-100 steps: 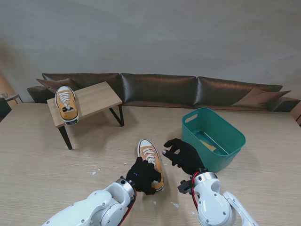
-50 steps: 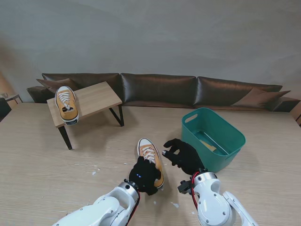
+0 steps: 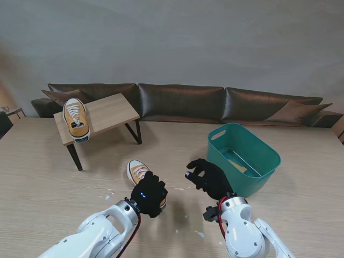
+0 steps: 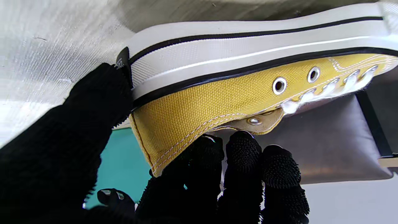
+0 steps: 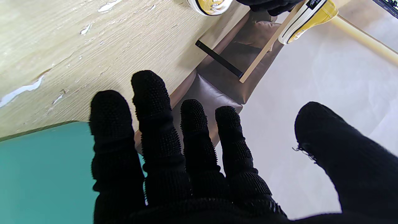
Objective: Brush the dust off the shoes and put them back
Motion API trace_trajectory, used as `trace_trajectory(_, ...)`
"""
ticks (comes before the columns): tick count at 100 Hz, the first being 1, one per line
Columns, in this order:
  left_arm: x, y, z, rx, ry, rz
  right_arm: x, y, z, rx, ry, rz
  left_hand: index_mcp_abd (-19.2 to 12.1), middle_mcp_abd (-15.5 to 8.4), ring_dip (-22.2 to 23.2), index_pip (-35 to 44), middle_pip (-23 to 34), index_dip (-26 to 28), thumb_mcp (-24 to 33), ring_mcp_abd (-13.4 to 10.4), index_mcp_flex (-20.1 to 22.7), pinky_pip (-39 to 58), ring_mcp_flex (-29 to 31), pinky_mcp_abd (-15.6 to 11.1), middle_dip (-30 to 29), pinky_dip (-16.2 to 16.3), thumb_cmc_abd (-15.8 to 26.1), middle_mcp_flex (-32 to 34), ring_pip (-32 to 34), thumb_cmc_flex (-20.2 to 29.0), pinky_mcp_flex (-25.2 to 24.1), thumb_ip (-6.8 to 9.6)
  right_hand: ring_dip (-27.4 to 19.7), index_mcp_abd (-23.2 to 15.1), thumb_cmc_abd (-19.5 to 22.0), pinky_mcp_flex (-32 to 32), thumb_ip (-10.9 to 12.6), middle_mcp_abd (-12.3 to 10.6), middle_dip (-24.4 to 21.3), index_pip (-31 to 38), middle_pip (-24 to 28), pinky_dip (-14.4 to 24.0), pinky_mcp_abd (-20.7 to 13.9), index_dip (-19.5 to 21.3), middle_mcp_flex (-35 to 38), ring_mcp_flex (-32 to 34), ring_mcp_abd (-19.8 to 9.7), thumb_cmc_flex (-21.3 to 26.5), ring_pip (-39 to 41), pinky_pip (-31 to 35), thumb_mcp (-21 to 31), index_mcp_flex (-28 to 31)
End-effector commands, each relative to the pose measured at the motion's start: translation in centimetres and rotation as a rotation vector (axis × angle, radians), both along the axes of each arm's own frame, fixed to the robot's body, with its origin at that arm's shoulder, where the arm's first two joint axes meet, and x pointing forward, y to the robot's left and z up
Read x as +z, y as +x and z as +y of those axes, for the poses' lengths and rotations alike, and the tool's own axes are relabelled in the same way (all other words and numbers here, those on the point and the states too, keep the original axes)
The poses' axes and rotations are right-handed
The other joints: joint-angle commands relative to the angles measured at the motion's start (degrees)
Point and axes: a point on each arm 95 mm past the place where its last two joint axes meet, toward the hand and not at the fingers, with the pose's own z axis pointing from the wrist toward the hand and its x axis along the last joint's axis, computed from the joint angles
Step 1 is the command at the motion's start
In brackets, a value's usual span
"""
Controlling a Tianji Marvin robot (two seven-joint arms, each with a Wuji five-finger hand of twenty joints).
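On the far left, a mustard-yellow canvas sneaker with white laces (image 3: 76,119) sits on the small light-wood stand with black legs (image 3: 110,111), toe pointing away from me. Nearer, the black-gloved left hand (image 3: 148,194) holds its twin, the second yellow canvas sneaker with a white rubber sole (image 4: 236,77), thumb on the heel and fingers (image 4: 242,149) tucked under the collar. It looks bound for that stand, so it pays to keep the sole level, carry it clear of the stand's edge and set it down beside its mate. White flecks (image 3: 109,193) litter the pale wood-grain bench (image 3: 43,177). To the right, the black-gloved right hand (image 3: 208,178) hovers empty, fingers loosely spread, beside the smooth teal plastic tub (image 3: 244,157).
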Motion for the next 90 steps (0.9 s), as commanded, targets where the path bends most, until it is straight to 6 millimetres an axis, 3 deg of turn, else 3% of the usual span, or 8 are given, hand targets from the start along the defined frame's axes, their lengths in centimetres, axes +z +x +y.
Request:
trace_trajectory(1, 1.8, 1.0, 0.5, -0.009, 0.018, -0.029, -0.2, -0.2, 0.3, 0.018, 0.0, 0.012, -3.9, -2.1, -0.4, 35.5, -0.1, 8.7, 6.6, -0.5, 8.8, 3.2, 3.4, -0.5, 1.5, -0.7, 3.1, 0.9, 1.2, 8.8, 0.8, 3.85, 0.5, 0.0, 1.2, -14.3, 1.1, -0.3, -0.8, 0.9, 0.2, 1.1, 1.2, -0.4, 1.2, 0.0, 0.3, -1.0, 0.5, -0.7, -0.3, -1.9)
trace_trajectory(33, 5.2, 2.3, 2.2, -0.114, 0.109, -0.067, -0.3, -0.3, 0.3, 0.018, 0.004, 0.022, -4.1, -3.5, -1.4, 35.5, -1.6, 9.2, 6.0, -1.7, 8.3, 4.0, 4.5, -1.6, 2.1, -2.8, 3.1, 1.7, 0.5, 8.8, 2.4, 2.75, 0.5, 0.1, 1.2, -14.4, 1.1, -0.3, -0.8, 0.9, 0.2, 1.1, 1.2, -0.4, 1.2, 0.0, 0.4, -1.0, 0.5, -0.7, -0.3, -1.8)
trace_trajectory(90, 11.7, 3.5, 3.3, -0.202, 0.114, -0.221, -0.3, -0.2, 0.3, 0.019, 0.003, 0.023, -5.4, -4.6, -2.3, 35.7, -2.7, 9.4, 6.0, -3.1, 8.1, 4.9, 5.7, -2.6, 1.7, -5.5, 3.5, 2.6, -0.3, 7.4, 3.6, 2.43, 0.5, 0.1, 1.3, -14.4, 1.1, -0.3, -0.8, 0.8, 0.1, 1.0, 1.2, -0.4, 1.2, -0.1, 0.3, -1.0, 0.4, -0.7, -0.4, -1.9)
